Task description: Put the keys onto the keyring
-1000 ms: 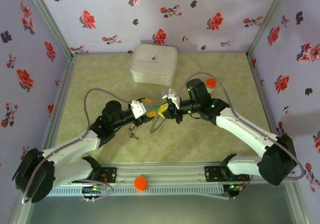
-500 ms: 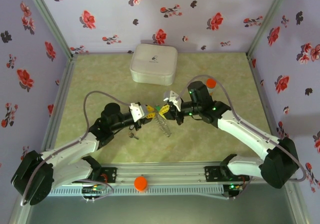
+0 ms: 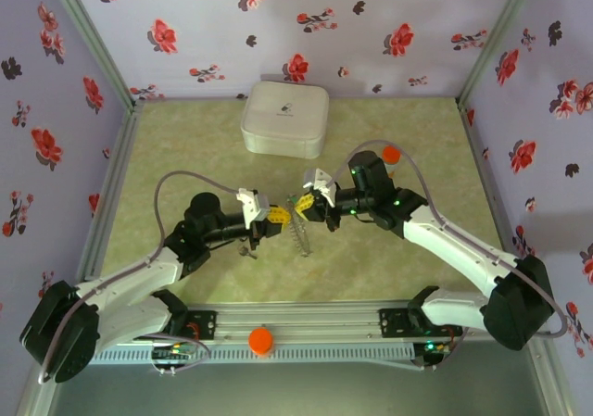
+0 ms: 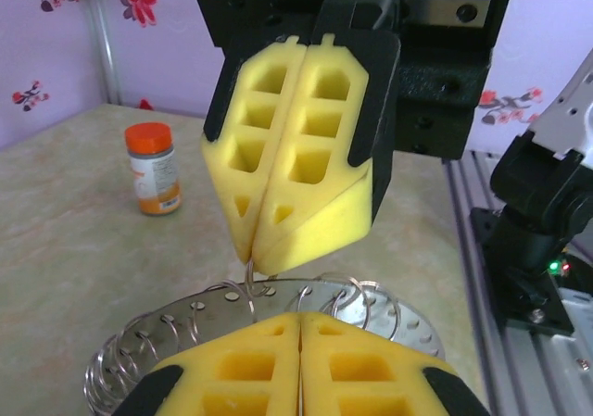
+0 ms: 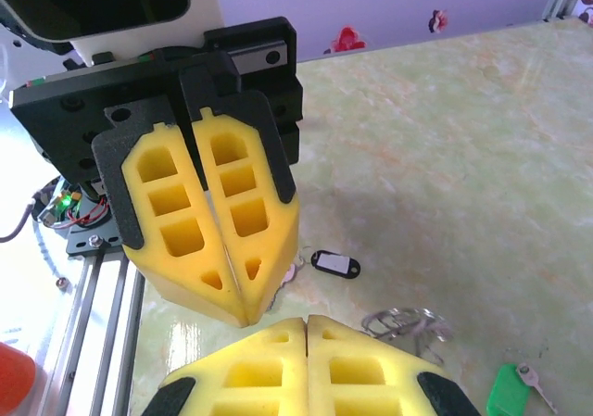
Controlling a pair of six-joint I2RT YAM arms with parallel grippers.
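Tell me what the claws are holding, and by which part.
The left claw holds nothing; the right claw pinches the keyring by its wire rim.

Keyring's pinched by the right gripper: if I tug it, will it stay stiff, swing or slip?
The keyring probably swings: just a thin wire enters the right gripper. Its looped wire edge looks springy, likely flexing or snagging.

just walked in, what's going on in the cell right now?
Both arms meet mid-table, tip to tip, at the keyring. The right gripper has its jaws shut on a wire rising off the ring. The left gripper faces it, jaws also shut, but empty. The black-headed key lies on the table and the green tab sits apart from it. Neither looks threaded on yet.
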